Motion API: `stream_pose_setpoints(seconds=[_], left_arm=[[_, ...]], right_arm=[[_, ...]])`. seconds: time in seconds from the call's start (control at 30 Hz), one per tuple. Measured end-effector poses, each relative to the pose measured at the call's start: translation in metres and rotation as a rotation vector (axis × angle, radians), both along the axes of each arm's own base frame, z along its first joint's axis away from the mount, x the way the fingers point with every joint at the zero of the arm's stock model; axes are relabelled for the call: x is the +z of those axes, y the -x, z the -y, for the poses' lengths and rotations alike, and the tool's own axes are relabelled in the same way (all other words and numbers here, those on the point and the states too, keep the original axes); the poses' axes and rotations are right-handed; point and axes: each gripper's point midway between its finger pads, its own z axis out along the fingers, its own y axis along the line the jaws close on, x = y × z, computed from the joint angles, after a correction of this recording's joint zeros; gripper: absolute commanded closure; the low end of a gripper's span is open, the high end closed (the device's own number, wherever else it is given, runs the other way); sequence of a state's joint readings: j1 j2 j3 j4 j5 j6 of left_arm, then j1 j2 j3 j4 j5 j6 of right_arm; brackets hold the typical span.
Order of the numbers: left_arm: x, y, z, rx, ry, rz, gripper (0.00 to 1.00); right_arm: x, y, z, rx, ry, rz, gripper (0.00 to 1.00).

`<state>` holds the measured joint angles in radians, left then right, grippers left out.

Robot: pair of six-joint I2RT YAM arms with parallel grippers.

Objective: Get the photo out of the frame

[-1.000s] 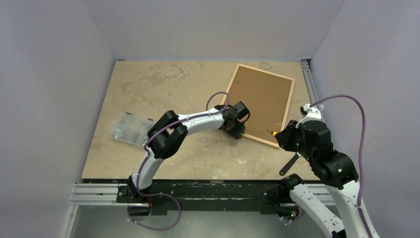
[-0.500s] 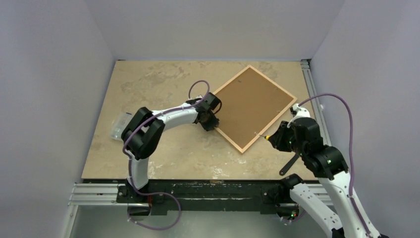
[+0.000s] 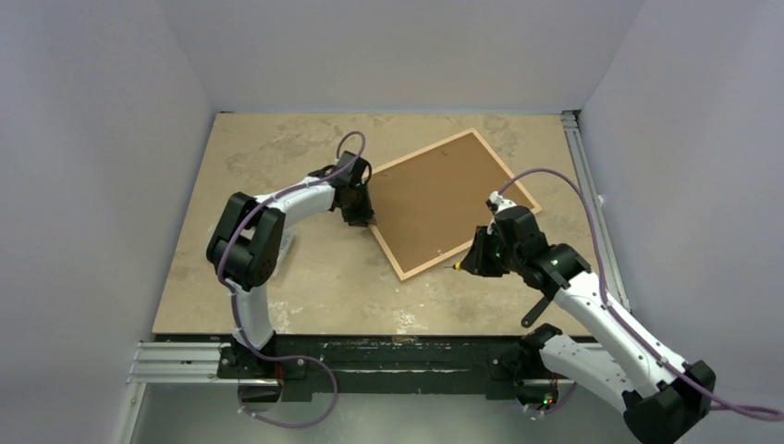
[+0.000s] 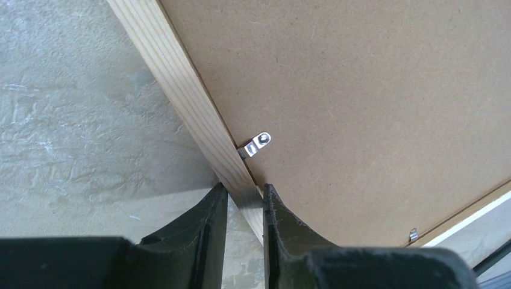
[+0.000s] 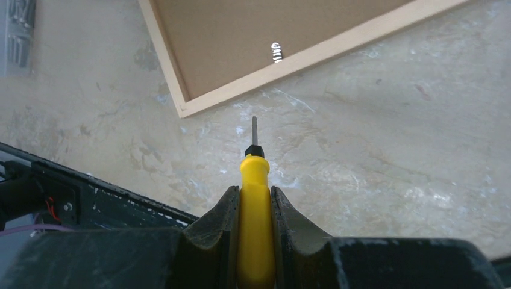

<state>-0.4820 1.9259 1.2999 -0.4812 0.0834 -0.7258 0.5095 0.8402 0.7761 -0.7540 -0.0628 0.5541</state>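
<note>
The frame (image 3: pixel 434 260) lies face down and askew on the table, its brown backing board (image 3: pixel 434 199) facing up. The photo is hidden under that board. My left gripper (image 3: pixel 362 215) is shut on the frame's left wooden rail (image 4: pixel 181 90), one finger on each side (image 4: pixel 244 201), just below a small metal tab (image 4: pixel 256 144). My right gripper (image 3: pixel 476 257) is shut on a yellow-handled screwdriver (image 5: pixel 253 174). Its metal tip (image 5: pixel 254 123) hovers over bare table, a little short of the frame's near corner (image 5: pixel 184 111). A second tab (image 5: pixel 275 52) shines on the board near the near rail.
A clear plastic parts box (image 5: pixel 18 36) lies to the left, mostly hidden behind my left arm in the top view. The table's black front rail (image 3: pixel 370 347) runs along the near edge. Grey walls close in the sides and back.
My left gripper dragged the frame's rail left and away, turning the frame clockwise. My right arm swung left with the screwdriver toward the frame's near corner.
</note>
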Motion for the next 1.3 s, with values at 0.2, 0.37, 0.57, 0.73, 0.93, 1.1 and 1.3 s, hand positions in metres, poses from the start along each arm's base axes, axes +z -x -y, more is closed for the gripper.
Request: stream_pose_setpoints(seconds=[0.2,0.37,0.57,0.73,0.93,1.1,1.3], left_arm=[[0.0,0.002,0.002,-0.065,0.037,0.041,1.0],[0.001,0.013,-0.002,-0.079,0.076,0.02,0.62],[0.015,0.037,-0.016,-0.091,0.143,-0.064,0.47],[0.051,0.019,-0.026,-0.058,0.24,-0.038,0.44],[0.071,-0.027,-0.029,-0.011,0.304,0.0,0.49],[0.042,-0.043,-0.027,0.043,0.281,-0.069,0.58],[0.012,-0.035,-0.041,0.125,0.194,-0.158,0.64]], right_arm=[[-0.016,-0.007,-0.042,0.099,0.018,-0.016,1.0],[-0.024,-0.016,-0.073,0.155,0.041,-0.008,1.0],[-0.018,-0.043,-0.096,0.151,0.031,0.05,1.0],[-0.018,-0.068,-0.118,0.151,0.028,0.09,1.0],[-0.026,-0.086,-0.144,0.16,0.038,0.144,1.0],[-0.028,-0.089,-0.163,0.175,0.059,0.216,1.0],[-0.026,-0.084,-0.184,0.189,0.096,0.318,1.0]])
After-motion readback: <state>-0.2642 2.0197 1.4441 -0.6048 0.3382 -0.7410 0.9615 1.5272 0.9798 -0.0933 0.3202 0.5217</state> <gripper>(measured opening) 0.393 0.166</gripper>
